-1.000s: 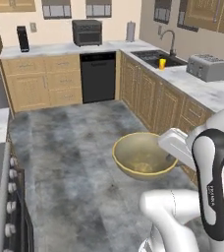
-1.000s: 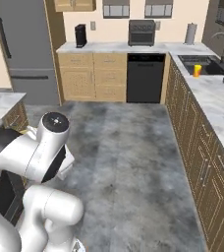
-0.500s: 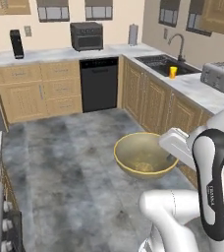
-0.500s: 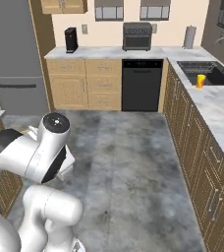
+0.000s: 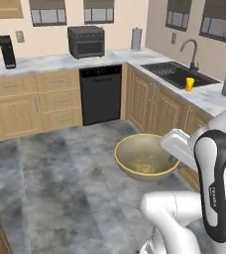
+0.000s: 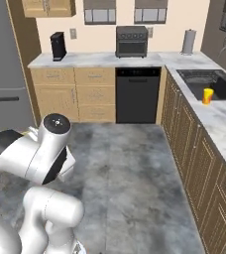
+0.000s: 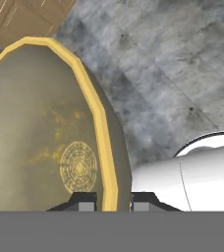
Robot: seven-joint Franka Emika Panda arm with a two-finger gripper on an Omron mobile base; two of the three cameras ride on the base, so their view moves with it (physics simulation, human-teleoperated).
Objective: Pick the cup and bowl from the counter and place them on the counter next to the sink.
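Driving has swung both base views, so the sink (image 5: 177, 73) and cup (image 5: 189, 84) now sit lower and nearer at right, while the bowl (image 5: 143, 157) stays held over the floor at centre-right. Nearest, the gripper (image 7: 112, 203) pinches the bowl's rim between its fingertips (image 7: 87, 204). Farther off, the cup stands on the counter (image 5: 209, 96) just beside the sink.
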